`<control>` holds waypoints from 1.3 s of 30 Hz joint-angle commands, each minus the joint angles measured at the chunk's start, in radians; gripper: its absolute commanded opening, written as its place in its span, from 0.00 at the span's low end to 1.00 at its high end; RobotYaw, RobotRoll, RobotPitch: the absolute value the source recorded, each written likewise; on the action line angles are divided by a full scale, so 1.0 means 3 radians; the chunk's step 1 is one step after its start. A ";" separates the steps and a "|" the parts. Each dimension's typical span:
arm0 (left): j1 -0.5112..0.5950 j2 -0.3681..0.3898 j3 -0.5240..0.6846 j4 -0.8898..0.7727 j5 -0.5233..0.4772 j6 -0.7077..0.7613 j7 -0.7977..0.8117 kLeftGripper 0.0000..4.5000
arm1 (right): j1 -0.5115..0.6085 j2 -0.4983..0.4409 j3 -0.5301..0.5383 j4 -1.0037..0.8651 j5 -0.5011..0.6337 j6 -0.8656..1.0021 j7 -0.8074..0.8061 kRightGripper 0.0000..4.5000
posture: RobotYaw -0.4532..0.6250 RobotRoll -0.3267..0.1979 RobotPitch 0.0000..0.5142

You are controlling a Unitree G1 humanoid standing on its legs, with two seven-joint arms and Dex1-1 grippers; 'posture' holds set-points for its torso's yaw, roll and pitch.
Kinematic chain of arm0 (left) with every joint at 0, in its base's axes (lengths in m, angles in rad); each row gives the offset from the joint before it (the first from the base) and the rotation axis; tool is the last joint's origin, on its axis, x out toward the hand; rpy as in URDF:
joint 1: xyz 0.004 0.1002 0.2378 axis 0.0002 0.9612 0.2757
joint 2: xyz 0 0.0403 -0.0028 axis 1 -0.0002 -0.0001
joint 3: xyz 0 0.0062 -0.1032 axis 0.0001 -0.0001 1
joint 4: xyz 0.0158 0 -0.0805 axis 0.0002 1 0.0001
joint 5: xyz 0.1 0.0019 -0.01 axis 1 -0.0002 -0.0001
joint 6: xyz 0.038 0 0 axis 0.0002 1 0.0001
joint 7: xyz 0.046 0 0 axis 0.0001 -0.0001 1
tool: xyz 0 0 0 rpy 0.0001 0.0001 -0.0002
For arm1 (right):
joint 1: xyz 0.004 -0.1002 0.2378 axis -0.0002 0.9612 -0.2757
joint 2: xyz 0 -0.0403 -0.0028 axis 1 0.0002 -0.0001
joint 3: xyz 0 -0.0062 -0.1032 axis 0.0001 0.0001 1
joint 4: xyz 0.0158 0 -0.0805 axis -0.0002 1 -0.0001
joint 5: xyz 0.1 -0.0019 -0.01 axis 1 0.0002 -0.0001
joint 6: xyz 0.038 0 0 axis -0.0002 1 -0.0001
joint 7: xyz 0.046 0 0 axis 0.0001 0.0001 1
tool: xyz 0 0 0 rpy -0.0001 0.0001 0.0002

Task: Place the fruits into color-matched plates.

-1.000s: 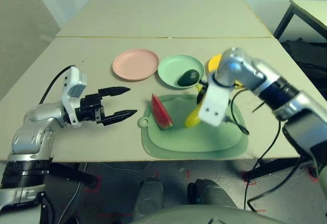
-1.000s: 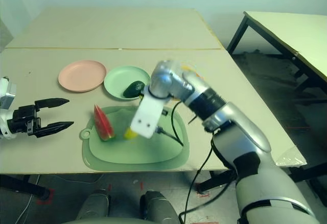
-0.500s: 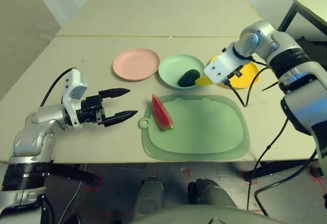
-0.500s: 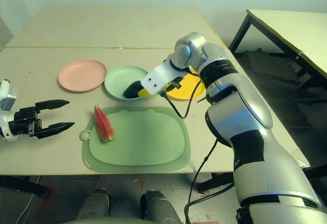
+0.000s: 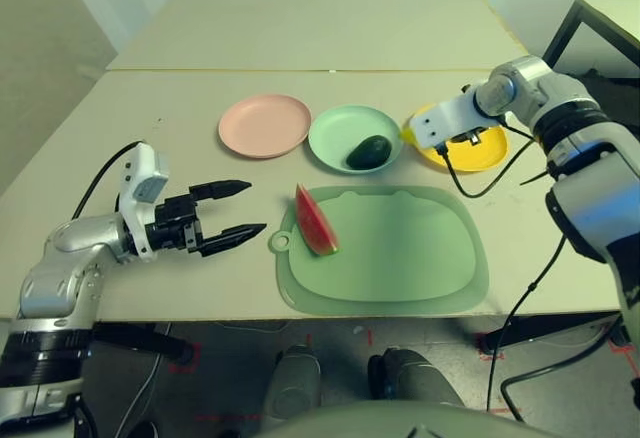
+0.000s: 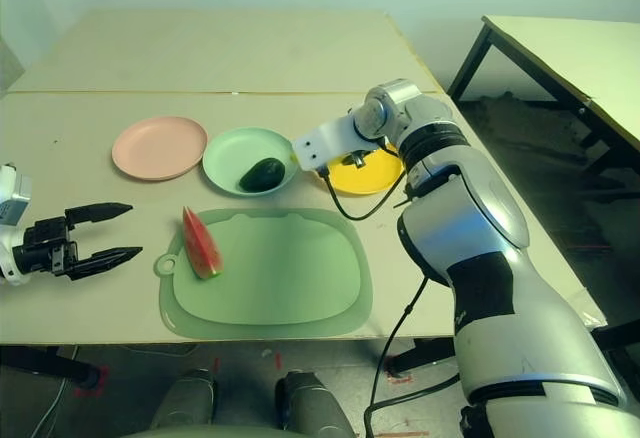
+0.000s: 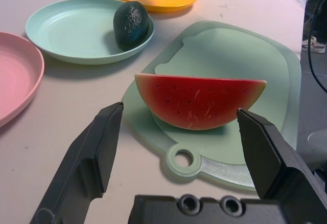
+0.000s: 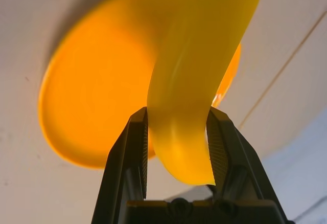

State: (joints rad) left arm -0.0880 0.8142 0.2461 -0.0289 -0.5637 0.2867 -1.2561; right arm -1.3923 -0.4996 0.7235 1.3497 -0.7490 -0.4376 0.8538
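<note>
A red watermelon wedge (image 5: pixel 316 221) stands on the left end of the mat. The dark avocado (image 5: pixel 368 151) lies in the mint green plate (image 5: pixel 335 128). The pink plate (image 5: pixel 265 125) holds nothing. My right gripper (image 8: pixel 177 116) is shut on the yellow banana (image 8: pixel 196 81), held over the left edge of the yellow plate (image 5: pixel 480 148). My left gripper (image 5: pixel 255 207) is open, low over the table left of the watermelon, its fingers pointing at the wedge (image 7: pixel 199 101).
The pale-green cutting mat (image 5: pixel 400 258) with a handle hole lies near the table's front edge. A black cable (image 5: pixel 480 183) hangs from my right wrist past the yellow plate. A second table stands behind, another at the far right.
My right arm has carried the banana from above the mat, past the green plate, back and right to the yellow plate. The left gripper has stayed put.
</note>
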 commanded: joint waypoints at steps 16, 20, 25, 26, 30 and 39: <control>0.0076 -0.0007 -0.0026 -0.0173 -0.0043 0.0064 0.0036 1.00 | 0.0230 -0.0053 -0.0030 0.0077 -0.0176 0.0162 -0.0385 0.79 | 0.56 0.62 0.22; 0.0077 -0.0009 -0.0017 -0.0174 -0.0054 0.0069 0.0058 1.00 | 0.0236 -0.0073 -0.0031 0.0074 -0.0178 0.0130 -0.0363 0.99 | 0.56 0.62 0.22; 0.0039 0.0009 -0.0005 -0.0116 -0.0054 0.0061 0.0043 1.00 | 0.0147 -0.0121 0.0049 0.0021 -0.0263 -0.0133 -0.0279 0.99 | 0.55 0.62 0.21; 0.0030 0.0017 0.0000 -0.0095 -0.0051 0.0054 0.0033 1.00 | 0.0109 -0.0126 0.0060 -0.0004 -0.0271 -0.0234 -0.0231 0.99 | 0.55 0.62 0.21; 0.0009 0.0055 0.0033 0.0004 -0.0044 0.0020 -0.0025 1.00 | -0.0039 -0.0100 0.0027 -0.0177 -0.0199 -0.0758 0.0087 0.99 | 0.53 0.62 0.20; -0.0032 0.0147 0.0061 0.0204 -0.0030 0.0007 -0.0139 1.00 | 0.0295 -0.0114 0.0042 -0.1644 0.0432 -0.1971 0.0991 0.99 | 0.53 0.62 0.20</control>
State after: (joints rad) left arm -0.0987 0.8462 0.2579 0.0155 -0.5800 0.2936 -1.2855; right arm -1.3333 -0.5276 0.7206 0.9523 -0.6609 -0.9798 1.1159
